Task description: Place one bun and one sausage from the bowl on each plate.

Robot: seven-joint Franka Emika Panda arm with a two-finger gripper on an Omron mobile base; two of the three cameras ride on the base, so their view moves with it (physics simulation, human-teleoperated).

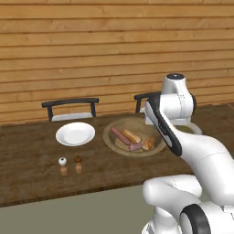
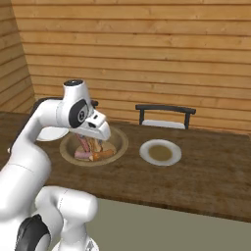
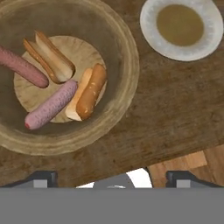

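Wooden table (image 1: 27,151), bowl (image 3: 127,65) partly arm-hidden, tool (image 3: 112,178) spread wide, empty.

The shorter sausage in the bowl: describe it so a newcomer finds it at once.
Start at the wide, round, light-brown wooden bowl on the dark wooden table. Four pieces of food lie inside; take the short pinkish-purple sausage beside the orange-brown bun. The other sausage is longer and redder; both buns are tan or orange.
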